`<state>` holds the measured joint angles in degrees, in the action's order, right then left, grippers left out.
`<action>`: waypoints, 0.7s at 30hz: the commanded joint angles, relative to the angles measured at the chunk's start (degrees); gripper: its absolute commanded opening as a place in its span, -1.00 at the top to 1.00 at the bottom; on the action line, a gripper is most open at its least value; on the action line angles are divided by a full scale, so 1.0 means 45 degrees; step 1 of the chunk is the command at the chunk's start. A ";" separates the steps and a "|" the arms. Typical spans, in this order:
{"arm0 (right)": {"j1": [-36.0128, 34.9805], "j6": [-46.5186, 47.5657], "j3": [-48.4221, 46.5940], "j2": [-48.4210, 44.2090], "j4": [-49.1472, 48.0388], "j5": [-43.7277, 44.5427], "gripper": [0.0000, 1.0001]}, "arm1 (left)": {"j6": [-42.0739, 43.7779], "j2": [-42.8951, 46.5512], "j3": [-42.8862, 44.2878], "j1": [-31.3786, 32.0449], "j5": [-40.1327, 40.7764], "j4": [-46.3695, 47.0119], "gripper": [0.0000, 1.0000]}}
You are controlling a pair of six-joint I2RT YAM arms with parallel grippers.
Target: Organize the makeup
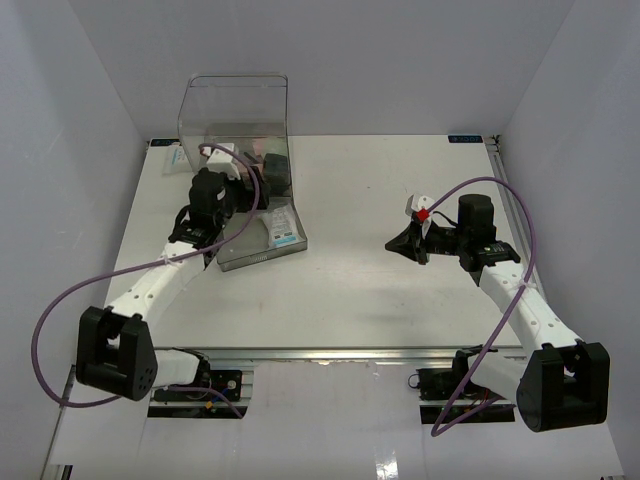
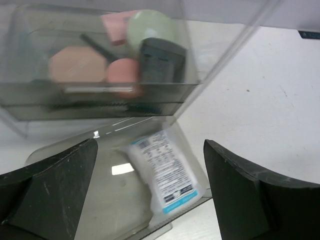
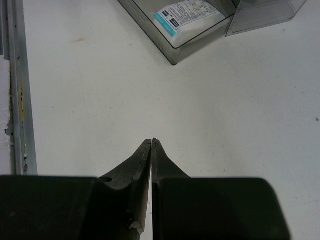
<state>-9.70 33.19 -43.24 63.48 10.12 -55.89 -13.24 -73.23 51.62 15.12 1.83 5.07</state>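
With the left tool (image 2: 150,146) spread wide over the white packet (image 2: 165,172) in the smoky tray (image 2: 112,205) and the right tool (image 3: 151,143) shut empty, the makeup (image 2: 120,70), seen stacked inside the clear box (image 1: 233,103) just behind, is best cleared by a straight lift.

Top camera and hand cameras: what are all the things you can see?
Table: one, white, under everything.
Box: one, clear, far left.
Tray: one, clear grey, before box.
Packets: two, white and blue, one on tray, one left of box.
Pink makeup pieces: three, pink, inside box.
Disc: one, pale green, inside box.
Compact: one, black, inside box.
Brush: at least one, black, inside box.
Cables: two, purple, along arms.
Left end effector: one, black, open above tray.
Right end effector: one, black, shut, right side.
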 commanded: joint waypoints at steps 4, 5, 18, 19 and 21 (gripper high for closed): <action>0.0086 0.0027 0.0020 -0.0143 -0.0120 -0.0271 0.83 | -0.4434 0.1991 -0.1536 -0.5510 -0.3395 -0.0387 -0.94; 0.0086 0.0027 0.0020 -0.0140 -0.0118 -0.0259 0.82 | -0.4916 0.1954 -0.1652 -0.5923 -0.3762 -0.0285 -0.92; 0.0086 0.0027 0.0000 -0.0072 -0.0101 -0.0314 0.83 | -0.9966 -0.2550 -0.0314 -0.8203 -0.3980 0.0656 -0.83; 0.0086 0.0031 0.0000 -0.0056 -0.0097 -0.0310 0.83 | -1.0170 -0.3173 0.0155 -0.8203 -0.4031 0.0517 -0.82; 0.0086 0.0044 0.0000 -0.0030 -0.0083 -0.0297 0.83 | -1.0569 -0.4513 0.1164 -0.8203 -0.4189 0.0277 -0.81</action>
<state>-9.54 33.17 -43.24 63.48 10.19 -55.92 -53.75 -86.18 47.94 -21.75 -15.51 7.33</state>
